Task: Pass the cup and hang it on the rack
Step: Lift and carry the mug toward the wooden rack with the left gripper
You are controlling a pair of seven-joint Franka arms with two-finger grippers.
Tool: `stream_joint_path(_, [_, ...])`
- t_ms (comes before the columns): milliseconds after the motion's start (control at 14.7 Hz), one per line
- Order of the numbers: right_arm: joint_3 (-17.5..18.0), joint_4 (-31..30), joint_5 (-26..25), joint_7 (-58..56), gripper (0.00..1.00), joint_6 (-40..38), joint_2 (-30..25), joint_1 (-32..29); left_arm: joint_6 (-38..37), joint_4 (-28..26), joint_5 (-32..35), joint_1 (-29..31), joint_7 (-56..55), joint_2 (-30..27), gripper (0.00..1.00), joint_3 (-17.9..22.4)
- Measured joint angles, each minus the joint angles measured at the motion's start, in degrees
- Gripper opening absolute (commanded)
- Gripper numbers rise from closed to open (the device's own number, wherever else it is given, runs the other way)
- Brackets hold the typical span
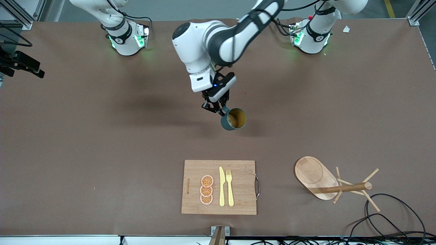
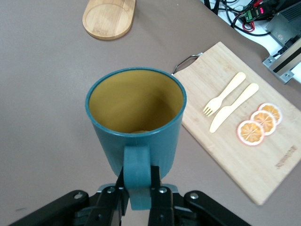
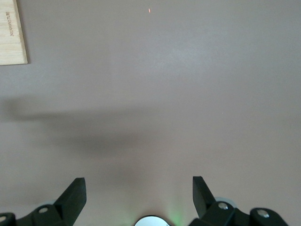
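Note:
The dark teal cup [image 1: 234,119] with a yellowish inside hangs in the air over the middle of the table, tilted, its mouth toward the front camera. My left gripper [image 1: 218,109] is shut on its small handle. In the left wrist view the cup [image 2: 136,113] fills the centre, and the left gripper [image 2: 138,193] pinches the handle between both fingers. The wooden rack [image 1: 340,185], with an oval base and thin pegs, stands nearer the front camera toward the left arm's end; its base [image 2: 109,19] shows in the left wrist view. My right gripper [image 3: 138,193] is open and empty over bare table.
A bamboo cutting board [image 1: 238,187] with a metal handle lies nearer the front camera than the cup, carrying a yellow knife, a fork and three orange slices. It also shows in the left wrist view [image 2: 263,165]. Black cables [image 1: 391,217] lie beside the rack at the table edge.

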Motion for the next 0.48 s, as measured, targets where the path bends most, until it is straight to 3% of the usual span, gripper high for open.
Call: stream_joint_path(478, [0.0,0.0,0.0,-0.3,1.00,-0.5,0.0,0.0,3.9,0.1,-24.6,15.0,18.0,-9.2,0.00,0.0])
